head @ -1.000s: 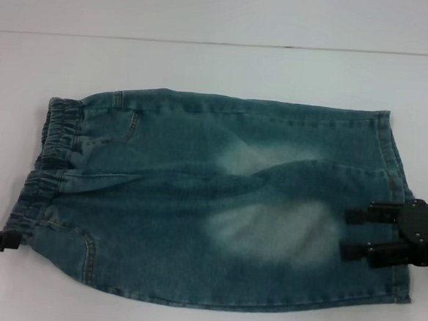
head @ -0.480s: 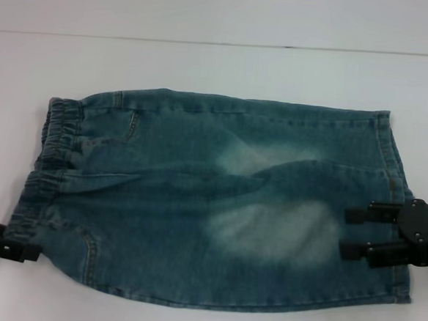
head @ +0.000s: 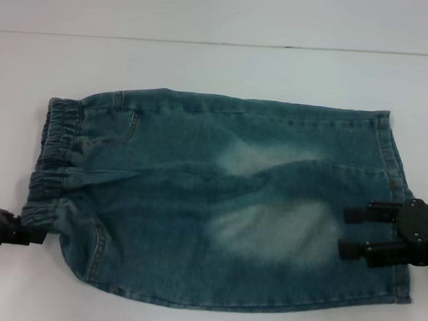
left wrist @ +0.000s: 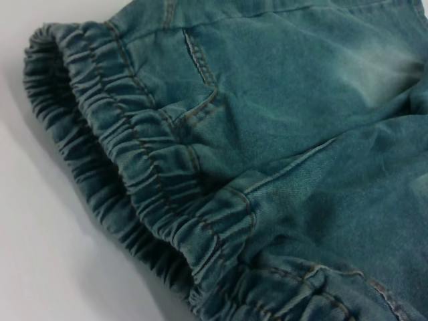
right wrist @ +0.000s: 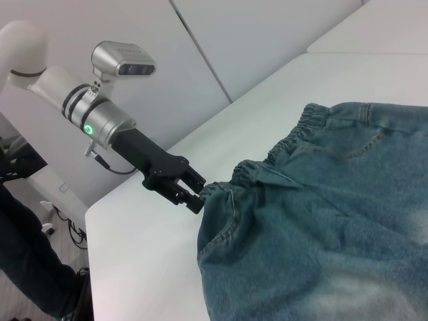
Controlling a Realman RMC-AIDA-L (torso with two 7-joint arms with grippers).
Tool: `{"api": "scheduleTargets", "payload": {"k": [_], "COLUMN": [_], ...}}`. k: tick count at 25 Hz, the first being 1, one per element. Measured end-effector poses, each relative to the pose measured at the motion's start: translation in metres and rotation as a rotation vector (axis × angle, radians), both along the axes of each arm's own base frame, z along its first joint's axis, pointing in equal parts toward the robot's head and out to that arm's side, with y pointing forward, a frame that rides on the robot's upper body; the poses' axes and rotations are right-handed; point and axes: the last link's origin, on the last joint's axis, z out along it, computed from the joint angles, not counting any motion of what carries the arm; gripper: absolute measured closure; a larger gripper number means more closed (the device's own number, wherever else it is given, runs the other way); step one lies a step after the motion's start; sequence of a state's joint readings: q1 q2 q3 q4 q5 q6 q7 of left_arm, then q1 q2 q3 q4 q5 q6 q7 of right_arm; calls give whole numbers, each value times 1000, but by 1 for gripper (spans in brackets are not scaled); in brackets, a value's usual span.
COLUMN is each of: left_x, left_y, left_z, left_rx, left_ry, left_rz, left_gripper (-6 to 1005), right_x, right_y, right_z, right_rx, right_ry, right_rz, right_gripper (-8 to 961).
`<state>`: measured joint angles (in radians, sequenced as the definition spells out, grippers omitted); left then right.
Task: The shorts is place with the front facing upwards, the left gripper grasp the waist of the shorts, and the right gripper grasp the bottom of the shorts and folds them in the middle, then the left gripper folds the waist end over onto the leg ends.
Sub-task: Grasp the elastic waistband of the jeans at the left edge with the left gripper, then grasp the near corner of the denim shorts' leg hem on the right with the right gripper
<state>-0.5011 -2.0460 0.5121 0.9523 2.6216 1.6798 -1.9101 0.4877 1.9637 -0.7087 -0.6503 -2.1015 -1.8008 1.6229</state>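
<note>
The blue denim shorts (head: 219,197) lie folded lengthwise on the white table, elastic waist (head: 53,149) to the left and leg ends to the right. My left gripper (head: 34,234) is at the near corner of the waist and is closing on it. The right wrist view shows that corner of the shorts (right wrist: 321,221) bunched and drawn toward the left gripper (right wrist: 195,198). My right gripper (head: 343,232) rests over the leg ends, open, its two fingers apart above the denim. The left wrist view is filled by the gathered waistband (left wrist: 120,160) and a pocket seam.
The white table (head: 220,73) has bare surface behind and in front of the shorts, with its far edge against a pale wall. In the right wrist view the table's corner (right wrist: 107,221) drops off to the floor, where a person in dark trousers (right wrist: 27,254) stands.
My left gripper moved right to the near waist corner and is closing on it. That corner and the near-left hem have drawn inward. The right gripper has not moved.
</note>
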Motion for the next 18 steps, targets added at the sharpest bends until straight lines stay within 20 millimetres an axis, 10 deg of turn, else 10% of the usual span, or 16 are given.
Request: {"api": "scheduleTargets", "payload": {"k": [8,10,18], "left_x": [2,3,11], "left_y": [2,3,8], "left_z": [-2,-2,-2], "left_rx": [-3,-4,1], "left_ry": [-5,-5,-27], "left_rz": [-8,-11,-35], "left_gripper": [660,885,936], "right_x": [1,1,-4], "right_y": [1,1,18], "right_z": [0,0,19], "right_rx": [6,6,20], "right_ry": [-4,-4,-4], "right_rz": [-4,-4,-105], "right_gripper": [55,56,59]}}
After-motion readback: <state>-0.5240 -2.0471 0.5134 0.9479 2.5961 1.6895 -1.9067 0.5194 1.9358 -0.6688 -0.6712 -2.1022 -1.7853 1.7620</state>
